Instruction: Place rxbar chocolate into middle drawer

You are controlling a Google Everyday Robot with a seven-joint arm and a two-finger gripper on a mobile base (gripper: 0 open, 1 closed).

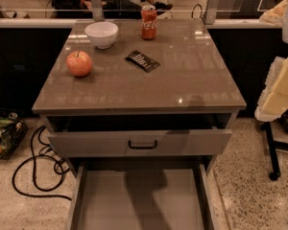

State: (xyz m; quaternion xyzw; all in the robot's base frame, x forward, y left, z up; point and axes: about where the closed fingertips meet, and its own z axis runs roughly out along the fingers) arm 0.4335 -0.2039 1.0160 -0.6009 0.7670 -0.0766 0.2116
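Observation:
The rxbar chocolate (142, 61), a small flat black wrapper with white print, lies askew on the counter top (182, 80) near its middle. The middle drawer (139, 200) is pulled far out at the bottom of the view, showing a plain flat floor with thin side walls and a shadow across it. Above it, the top drawer (86, 143) with the black handle (142, 144) is open a little. My gripper is partly in view. Only a pale part of it shows at the right edge, well away from the bar.
A red apple (79, 63) sits on the counter's left. A white bowl (101, 34) and a red soda can (149, 21) stand at the back. Black cables (38, 169) and a basket (5, 135) lie on the floor at left. A black stand (272, 152) is at right.

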